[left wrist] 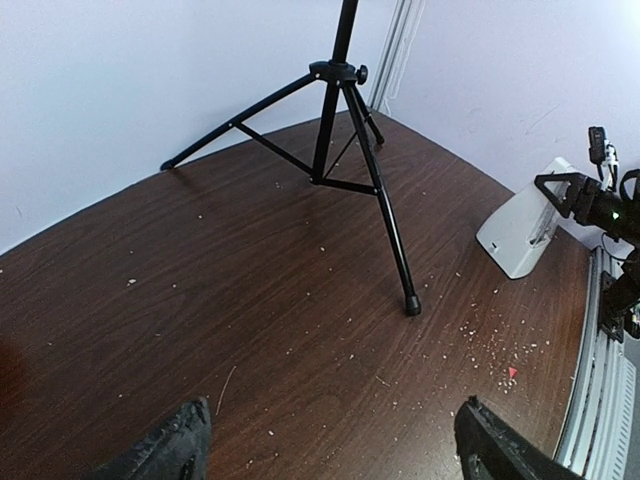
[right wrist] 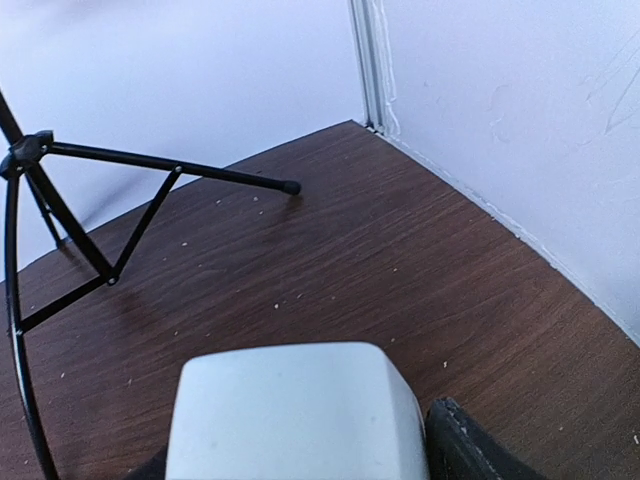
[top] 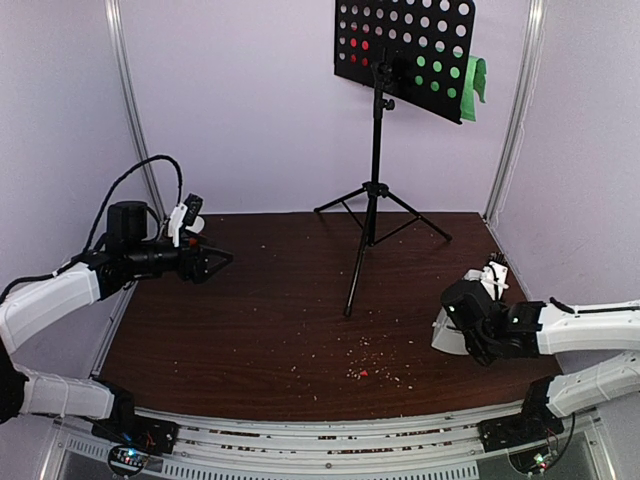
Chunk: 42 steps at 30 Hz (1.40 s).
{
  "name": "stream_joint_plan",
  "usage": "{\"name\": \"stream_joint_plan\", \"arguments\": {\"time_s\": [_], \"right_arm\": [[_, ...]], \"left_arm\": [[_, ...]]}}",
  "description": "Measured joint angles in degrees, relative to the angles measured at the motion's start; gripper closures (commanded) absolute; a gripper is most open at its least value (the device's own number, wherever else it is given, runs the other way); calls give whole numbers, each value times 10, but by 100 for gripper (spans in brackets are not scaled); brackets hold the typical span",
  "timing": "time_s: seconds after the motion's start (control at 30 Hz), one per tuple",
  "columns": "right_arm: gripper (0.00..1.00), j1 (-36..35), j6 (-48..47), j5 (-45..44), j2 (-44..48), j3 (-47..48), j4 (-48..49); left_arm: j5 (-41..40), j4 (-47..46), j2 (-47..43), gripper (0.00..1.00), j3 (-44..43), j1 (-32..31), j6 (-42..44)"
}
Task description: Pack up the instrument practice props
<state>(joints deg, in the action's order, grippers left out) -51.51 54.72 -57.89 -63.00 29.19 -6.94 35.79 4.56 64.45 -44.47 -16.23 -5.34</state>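
Observation:
The black tripod music stand [top: 377, 150] stands at the back middle of the brown table, and its legs show in the left wrist view [left wrist: 335, 120] and the right wrist view [right wrist: 150, 165]. Something red [top: 358, 45] and a green cloth [top: 470, 80] show through its perforated desk. At the right edge of the table sits the white metronome [top: 445, 338], also seen from the left wrist [left wrist: 520, 230]. My right gripper [top: 462, 325] straddles its top [right wrist: 295, 410], with one finger [right wrist: 470, 445] against its side. My left gripper [left wrist: 330, 440] hangs open and empty over the table's left side [top: 215, 262].
Crumbs and a small red fragment [top: 365, 372] are scattered on the near middle of the table. Pale walls with metal corner posts [top: 128, 100] close the left, back and right sides. A metal rail [top: 330, 445] runs along the front edge.

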Motion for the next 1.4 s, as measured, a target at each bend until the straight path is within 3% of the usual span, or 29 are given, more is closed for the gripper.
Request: {"name": "stream_joint_plan", "arguments": {"time_s": [0.13,0.3,0.47,0.63,0.83,1.1,1.23,1.4], "right_arm": [[27,35,-23,0,-15,-1,20],[0,43,-73,63,-18,-14,14],[0,43,-127,122,15,4,-20],[0,43,-171,160,61,103,-93],[0,47,-215,236,87,218,-132],[0,159,-216,332,77,244,-157],[0,248,-215,388,77,228,-157],[0,285,-216,421,89,205,-158]], "left_arm": [[-1,0,-5,13,0,0,1],[-18,2,0,13,0,0,1],[-35,2,13,15,-1,0,-21],[-45,5,18,17,-31,-10,-75],[-117,10,45,23,-124,-134,-116],[-199,-5,235,27,-264,-264,-158],[-228,-2,350,33,-343,-291,-171],[-253,4,476,37,-456,-303,-187]]}}
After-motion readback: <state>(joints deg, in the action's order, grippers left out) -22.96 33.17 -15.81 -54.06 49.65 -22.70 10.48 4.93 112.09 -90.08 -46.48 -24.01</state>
